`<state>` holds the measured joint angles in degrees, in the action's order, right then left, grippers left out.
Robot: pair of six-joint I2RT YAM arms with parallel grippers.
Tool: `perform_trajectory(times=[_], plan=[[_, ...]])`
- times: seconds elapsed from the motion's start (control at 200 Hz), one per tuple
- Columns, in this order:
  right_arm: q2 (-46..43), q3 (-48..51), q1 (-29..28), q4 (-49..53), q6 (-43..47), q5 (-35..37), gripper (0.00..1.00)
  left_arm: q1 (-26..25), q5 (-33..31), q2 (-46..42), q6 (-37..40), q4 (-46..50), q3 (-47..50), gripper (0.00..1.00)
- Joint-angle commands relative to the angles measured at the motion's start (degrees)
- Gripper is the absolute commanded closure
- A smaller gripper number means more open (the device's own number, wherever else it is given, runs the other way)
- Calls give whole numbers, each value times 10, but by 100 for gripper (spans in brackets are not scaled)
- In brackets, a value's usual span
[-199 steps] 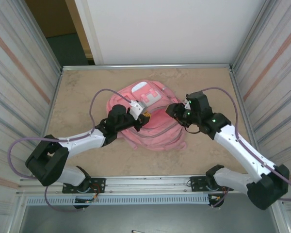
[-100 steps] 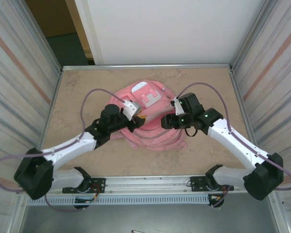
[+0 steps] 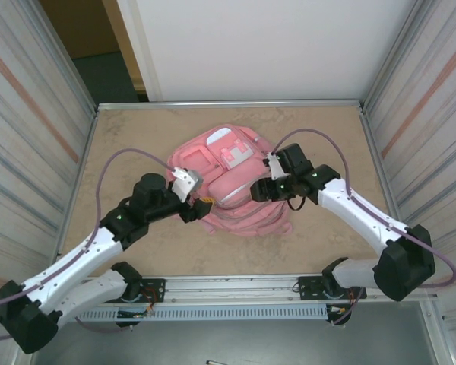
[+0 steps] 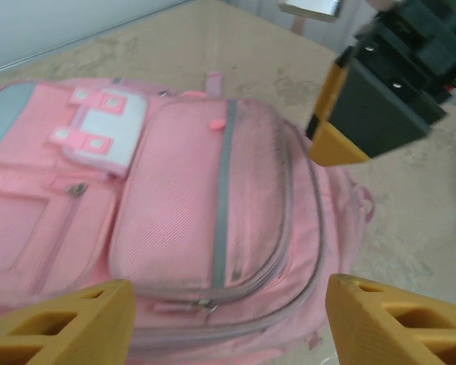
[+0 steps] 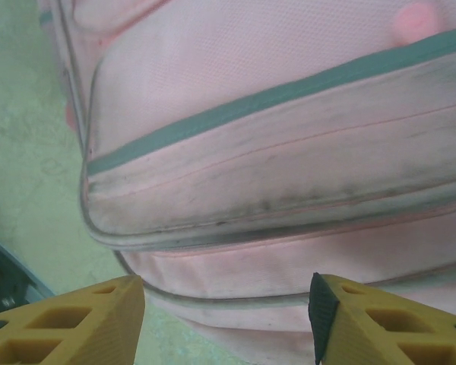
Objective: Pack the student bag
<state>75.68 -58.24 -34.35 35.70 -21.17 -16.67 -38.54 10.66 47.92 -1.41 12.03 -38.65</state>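
The left gripper (image 3: pixel 201 207) stands wide and empty just off the near-left edge of the student bag (image 3: pixel 239 179). The right gripper (image 3: pixel 260 192), its jaws likewise parted on nothing, hovers over the bag's right flank and is the nearer arm. There is one bag and two grippers; the bag lies flat in the middle of the table (image 3: pixel 121 144), its long axis running diagonally from far left to near right.

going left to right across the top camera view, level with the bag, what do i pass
left arm's black two-finger gripper → large soft pink fabric backpack → right arm's black two-finger gripper
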Motion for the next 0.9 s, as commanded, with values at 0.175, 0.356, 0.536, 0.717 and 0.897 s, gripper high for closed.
perform_trajectory(times=[0.175,0.356,0.536,0.717,0.897], plan=[[69,-42,-75,19,41,31,42,73,-131,-35,-138,198,-18,11],[96,-70,-113,13,47,36,42,126,-107,-19,-178,223,-27,3],[125,-91,-163,32,54,62,43,217,-8,38,-224,252,-43,2],[135,-67,-200,11,25,80,43,281,148,104,-286,201,-20,11],[163,-35,-199,-55,3,94,43,275,201,177,-356,126,7,13]])
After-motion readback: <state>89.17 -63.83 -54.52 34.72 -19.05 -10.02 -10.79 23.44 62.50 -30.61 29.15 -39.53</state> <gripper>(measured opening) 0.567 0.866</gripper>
